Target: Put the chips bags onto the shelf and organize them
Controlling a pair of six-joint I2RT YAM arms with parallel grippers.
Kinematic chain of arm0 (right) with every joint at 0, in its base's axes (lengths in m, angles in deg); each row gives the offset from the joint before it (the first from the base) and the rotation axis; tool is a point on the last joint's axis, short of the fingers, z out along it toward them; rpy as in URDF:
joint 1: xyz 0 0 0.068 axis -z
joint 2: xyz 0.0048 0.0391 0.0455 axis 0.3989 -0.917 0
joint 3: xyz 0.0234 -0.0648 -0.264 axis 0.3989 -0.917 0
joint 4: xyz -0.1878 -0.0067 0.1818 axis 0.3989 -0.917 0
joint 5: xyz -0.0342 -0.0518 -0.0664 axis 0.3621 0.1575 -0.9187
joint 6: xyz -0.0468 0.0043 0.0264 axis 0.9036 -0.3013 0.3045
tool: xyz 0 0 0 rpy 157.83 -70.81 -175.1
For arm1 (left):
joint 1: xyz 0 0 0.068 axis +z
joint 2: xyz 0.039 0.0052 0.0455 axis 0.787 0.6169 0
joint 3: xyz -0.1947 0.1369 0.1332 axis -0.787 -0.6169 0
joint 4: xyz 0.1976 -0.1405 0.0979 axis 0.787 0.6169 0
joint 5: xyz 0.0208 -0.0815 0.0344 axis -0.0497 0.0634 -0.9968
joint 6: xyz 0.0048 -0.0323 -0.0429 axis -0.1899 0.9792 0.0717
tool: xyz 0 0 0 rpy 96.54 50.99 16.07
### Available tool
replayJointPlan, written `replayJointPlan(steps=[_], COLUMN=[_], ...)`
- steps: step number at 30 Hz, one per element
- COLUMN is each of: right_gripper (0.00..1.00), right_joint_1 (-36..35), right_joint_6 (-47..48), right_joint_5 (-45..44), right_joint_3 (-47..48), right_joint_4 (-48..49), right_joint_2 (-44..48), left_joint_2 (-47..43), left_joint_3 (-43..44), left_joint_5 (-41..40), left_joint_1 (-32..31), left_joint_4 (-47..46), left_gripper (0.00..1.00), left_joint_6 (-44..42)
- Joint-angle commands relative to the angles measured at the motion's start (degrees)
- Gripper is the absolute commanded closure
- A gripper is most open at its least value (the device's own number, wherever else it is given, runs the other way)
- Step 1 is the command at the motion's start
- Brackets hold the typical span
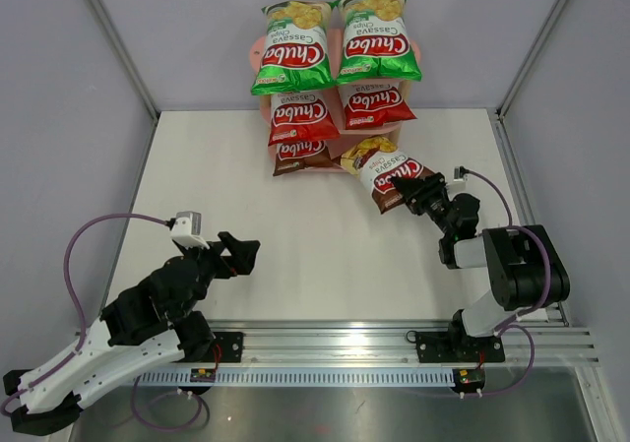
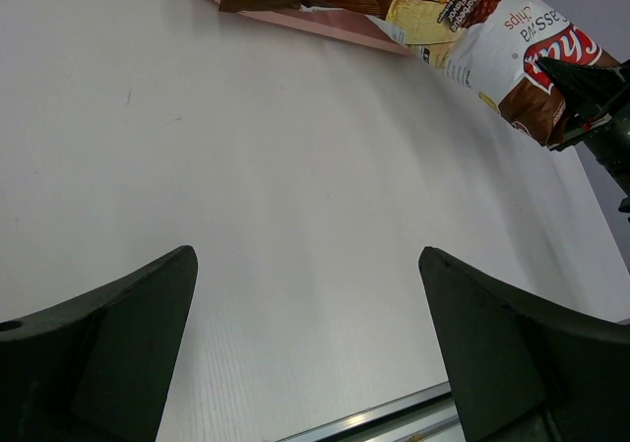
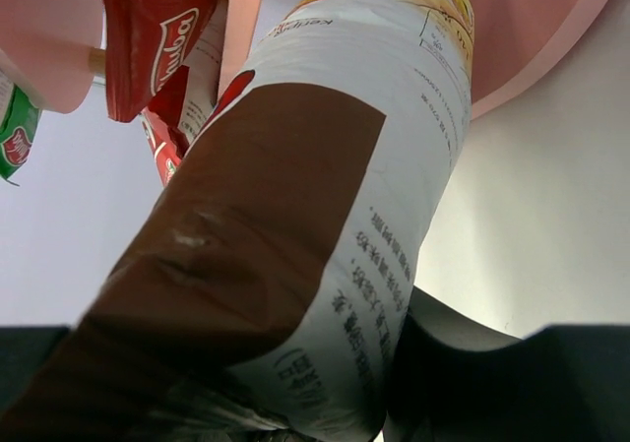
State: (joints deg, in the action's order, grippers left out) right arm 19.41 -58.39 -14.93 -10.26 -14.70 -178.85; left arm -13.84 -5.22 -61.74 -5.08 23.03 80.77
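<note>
Left gripper [image 1: 246, 255] jaws wide, empty, over table [image 1: 295, 216] near front, right gripper [image 1: 413, 188] clamped on end of dark brown chips bag [image 1: 387, 174], its far end at shelf [image 1: 256, 53] bottom tier beside second brown bag [image 1: 300, 155], red bags [image 1: 303, 117] and green bags [image 1: 290, 48] above

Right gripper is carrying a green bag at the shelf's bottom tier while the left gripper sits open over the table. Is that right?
No. The right gripper holds a dark brown bag, not a green one; the top external view shows it, with both green bags on the shelf's top tier. The left gripper is open, as stated.
</note>
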Motion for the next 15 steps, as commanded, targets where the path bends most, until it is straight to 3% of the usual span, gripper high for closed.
replayJointPlan(steps=[1, 15], right_gripper=[0.74, 0.73], right_joint_1=[0.41, 0.23], right_joint_6=[-0.41, -0.76], right_joint_5=[-0.09, -3.44], right_joint_3=[3.7, 13.46], right_joint_4=[16.12, 20.61], right_joint_2=[-2.22, -17.16], left_joint_2=[-0.12, -1.18], left_joint_3=[2.21, 3.36], left_joint_5=[-0.64, -1.69], left_joint_1=[0.04, 0.04], left_joint_4=[-1.58, -0.26], left_gripper=[0.01, 0.01], left_joint_6=[-2.04, -3.8])
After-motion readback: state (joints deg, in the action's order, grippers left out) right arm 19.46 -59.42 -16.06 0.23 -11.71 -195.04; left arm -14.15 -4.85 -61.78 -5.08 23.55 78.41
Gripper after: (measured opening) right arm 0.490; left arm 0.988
